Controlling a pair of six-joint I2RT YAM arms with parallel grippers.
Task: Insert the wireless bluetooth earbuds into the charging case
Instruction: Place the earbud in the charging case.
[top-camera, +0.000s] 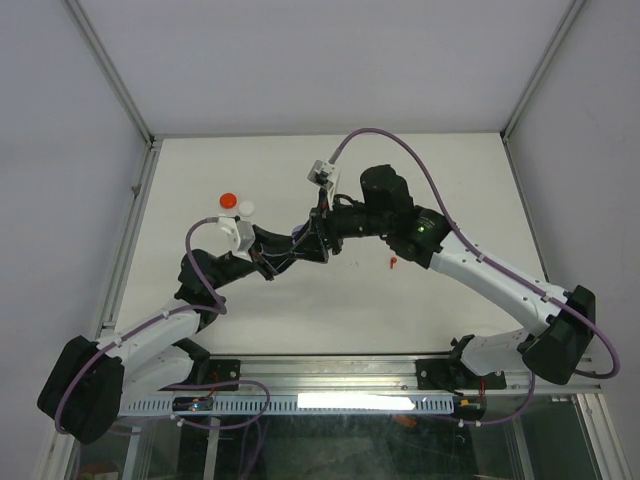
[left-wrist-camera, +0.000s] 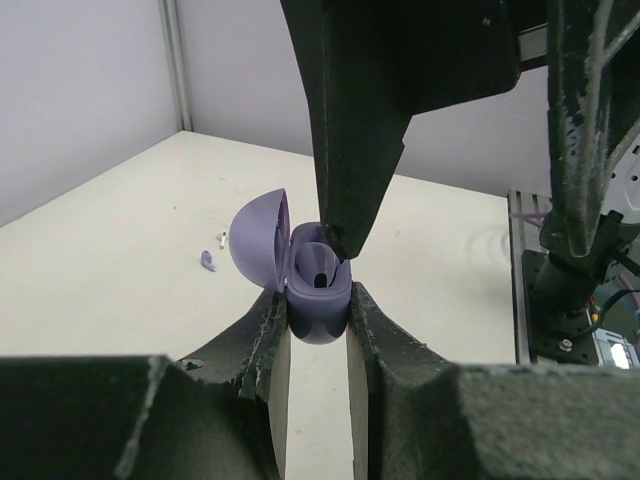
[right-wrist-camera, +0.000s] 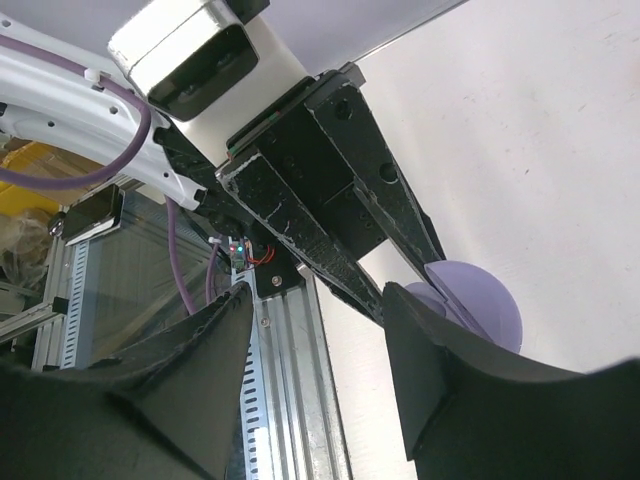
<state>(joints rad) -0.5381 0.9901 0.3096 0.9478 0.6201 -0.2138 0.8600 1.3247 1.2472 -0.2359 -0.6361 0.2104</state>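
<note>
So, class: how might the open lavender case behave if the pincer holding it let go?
The rounded case would probably slip or roll. The raised lid likely tips it toward the hinge. It seems rigid: the left pincer clamps it without visible denting.

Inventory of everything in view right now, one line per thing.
charging case: 1, lavender, lid open, mid-table, clamped in the left jaws
lavender earbud: 1, lavender, on the table left of the case in the left wrist view
white earbud: 1, white, tiny, just beyond the lavender one
red earbud: 1, red, on the table right of centre
red disc: 1, red, far left of the table
white disc: 1, white, right beside the red disc
table: 1, white
left arm: 1, white and black, jaws shut on the charging case
right arm: 1, white and black, jaws open, tips at the case's open top
</note>
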